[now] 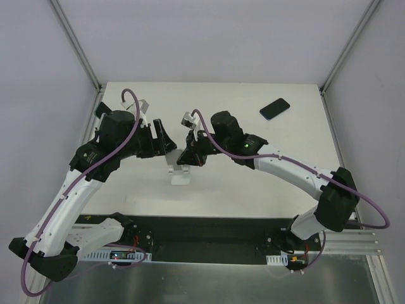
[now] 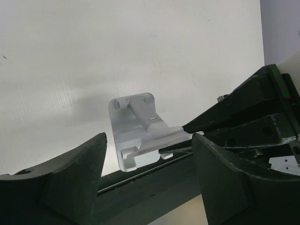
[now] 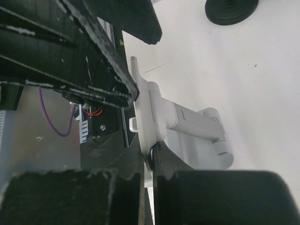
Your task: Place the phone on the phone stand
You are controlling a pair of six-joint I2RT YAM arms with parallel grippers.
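A white folding phone stand (image 1: 179,172) stands mid-table, with a flat base, a hinged arm and a tilted back plate with a lip; it also shows in the left wrist view (image 2: 136,126) and the right wrist view (image 3: 187,119). My right gripper (image 1: 188,155) is shut on the edge of the stand's back plate (image 3: 149,157). My left gripper (image 1: 168,144) is open and empty, its jaws spread wide just left of the stand with one fingertip touching it (image 2: 149,140). The dark phone (image 1: 274,108) lies flat at the back right of the table.
A black round disc (image 3: 231,10) lies on the table beyond the stand, cut off by the top edge of the right wrist view and hidden under the left arm from above. A black rail (image 1: 209,237) runs along the near table edge. Grey walls enclose the table.
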